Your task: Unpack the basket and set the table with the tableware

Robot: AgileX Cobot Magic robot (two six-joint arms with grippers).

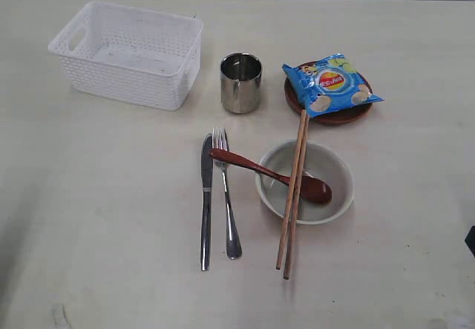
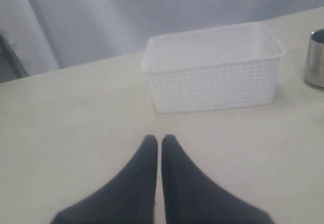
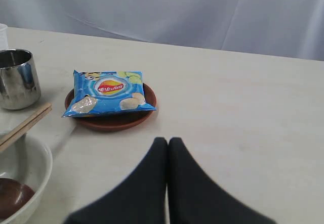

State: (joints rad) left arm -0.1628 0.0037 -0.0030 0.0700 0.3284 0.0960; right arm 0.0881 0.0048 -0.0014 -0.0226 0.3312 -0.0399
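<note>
The white basket (image 1: 130,53) (image 2: 212,72) stands empty at the table's (image 1: 89,217) far left. A steel cup (image 1: 240,82) (image 3: 17,79) (image 2: 315,58) stands beside it. A knife (image 1: 205,203) and fork (image 1: 225,195) lie side by side in the middle. The red-brown spoon (image 1: 267,173) rests across the fork into the pale bowl (image 1: 304,182) (image 3: 23,178). Two chopsticks (image 1: 294,195) (image 3: 25,125) lie over the bowl. A blue crisp bag (image 1: 330,84) (image 3: 109,92) covers the brown plate (image 1: 330,113) (image 3: 111,120). My left gripper (image 2: 158,139) and right gripper (image 3: 167,141) are shut on nothing, above bare table.
A grey curtain (image 3: 202,11) hangs behind the table's far edge. A dark bit of the right arm (image 1: 470,240) shows at the exterior view's right edge. Bare tabletop lies at the front left and along the right side.
</note>
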